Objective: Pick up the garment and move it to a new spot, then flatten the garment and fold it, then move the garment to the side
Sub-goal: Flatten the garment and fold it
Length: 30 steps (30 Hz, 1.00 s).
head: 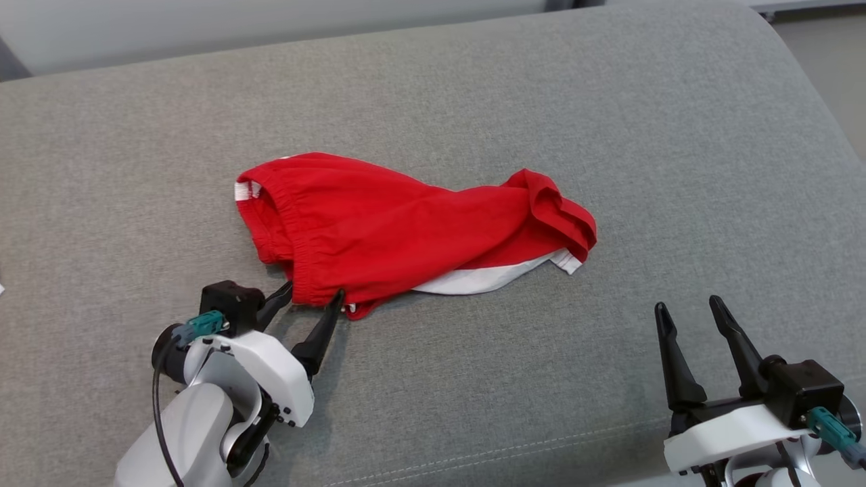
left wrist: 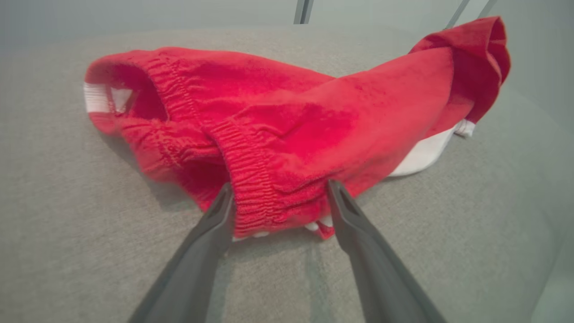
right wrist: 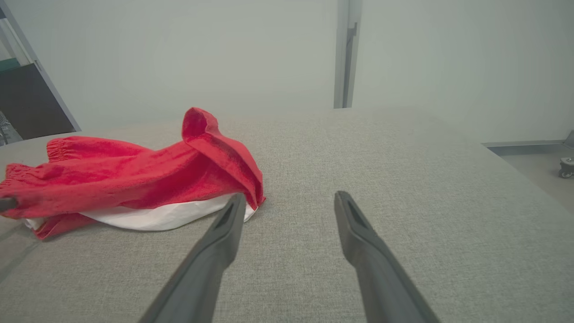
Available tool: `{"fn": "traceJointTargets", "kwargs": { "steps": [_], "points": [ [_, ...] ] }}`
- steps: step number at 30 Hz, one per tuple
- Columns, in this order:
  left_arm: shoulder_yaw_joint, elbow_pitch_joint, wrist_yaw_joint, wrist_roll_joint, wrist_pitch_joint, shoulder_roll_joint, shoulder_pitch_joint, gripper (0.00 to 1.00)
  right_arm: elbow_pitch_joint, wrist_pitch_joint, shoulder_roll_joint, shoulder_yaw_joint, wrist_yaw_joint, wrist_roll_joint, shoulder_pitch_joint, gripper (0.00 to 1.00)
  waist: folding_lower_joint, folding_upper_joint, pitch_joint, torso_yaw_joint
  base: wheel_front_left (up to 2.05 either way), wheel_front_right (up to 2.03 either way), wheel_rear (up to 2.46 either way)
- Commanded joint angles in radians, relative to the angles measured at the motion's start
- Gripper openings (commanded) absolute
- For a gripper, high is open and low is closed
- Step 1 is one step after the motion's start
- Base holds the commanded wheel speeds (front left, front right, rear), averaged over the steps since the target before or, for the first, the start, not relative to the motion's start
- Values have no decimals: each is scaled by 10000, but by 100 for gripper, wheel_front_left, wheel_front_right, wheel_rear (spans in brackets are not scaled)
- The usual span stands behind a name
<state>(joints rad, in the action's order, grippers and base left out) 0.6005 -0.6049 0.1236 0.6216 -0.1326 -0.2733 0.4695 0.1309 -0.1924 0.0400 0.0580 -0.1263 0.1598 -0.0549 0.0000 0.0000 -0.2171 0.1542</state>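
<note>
**Get deep on that waistband before closing**

Red shorts (head: 406,223) lie crumpled in the middle of the grey cushion (head: 473,101). Left gripper (head: 314,291) has its jaws wide open, straddling the near waistband (left wrist: 244,157) corner. I'd push in a touch further so the pinch catches both layers. Right gripper (head: 687,304), jaws open too, sits near-right, well apart.

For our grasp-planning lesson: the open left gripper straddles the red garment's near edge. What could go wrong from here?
The left gripper straddles only the bunched waistband; closing may pinch one layer, so the garment could slip or lift twisted. The right gripper sits open, apart from the cloth, so the white-lined end may drag.
</note>
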Motion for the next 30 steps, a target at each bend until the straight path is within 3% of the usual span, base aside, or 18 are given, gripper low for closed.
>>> {"fn": "traceJointTargets", "kwargs": {
  "steps": [1, 2, 3, 4, 10, 15, 18, 25, 27, 30],
  "points": [
    [-42, -125, 67, 280, -109, -365, 607, 100, -110, -202, 102, 244, -44, 133, -340, 100, 0, 0, -94, 107, 0, 0, 0],
    [121, -247, 68, 382, -100, -396, 682, 100, -66, -225, 102, 248, -44, 144, -371, 100, 0, 0, -93, 119, 0, 0, 0],
    [260, -323, 68, 483, -141, -427, 745, 46, -28, -246, 102, 249, -44, 152, -396, 100, 0, 0, -88, 125, 0, 0, 0],
    [347, -377, 68, 571, -237, -457, 794, 0, 5, -268, 102, 246, -44, 158, -414, 100, 0, 0, -76, 122, 0, 0, 0],
    [679, -306, 69, 865, -444, -571, 676, 0, 144, -349, 102, 144, -44, 197, -353, 100, 0, 0, 60, -44, 0, 0, 0],
    [764, 769, -81, 1045, -114, -906, 37, 0, 207, -378, 102, 46, -44, 257, -225, 100, 0, 0, 232, -391, 0, 0, 0],
    [705, 2165, -447, 1227, 403, -1345, -543, 0, 199, -369, 102, 8, -44, 274, -163, 100, 0, 0, 309, -615, 0, 0, 0],
    [80, 5975, -1542, 1557, 1850, -2990, -1255, 0, 75, -274, 102, -5, -44, 300, -231, 100, 0, 0, 209, -873, 0, 0, 0],
    [-147, 6262, -1612, 1850, 2280, -3261, -1126, 0, 67, -259, 102, 62, -44, 329, -334, 100, 0, 0, 105, -819, 0, 0, 0],
    [-407, 5791, -1370, 2440, 2802, -3357, -659, 0, 130, -265, 102, 233, -44, 375, -543, 100, 0, 0, -60, -591, 0, 0, 0]
  ]
}}
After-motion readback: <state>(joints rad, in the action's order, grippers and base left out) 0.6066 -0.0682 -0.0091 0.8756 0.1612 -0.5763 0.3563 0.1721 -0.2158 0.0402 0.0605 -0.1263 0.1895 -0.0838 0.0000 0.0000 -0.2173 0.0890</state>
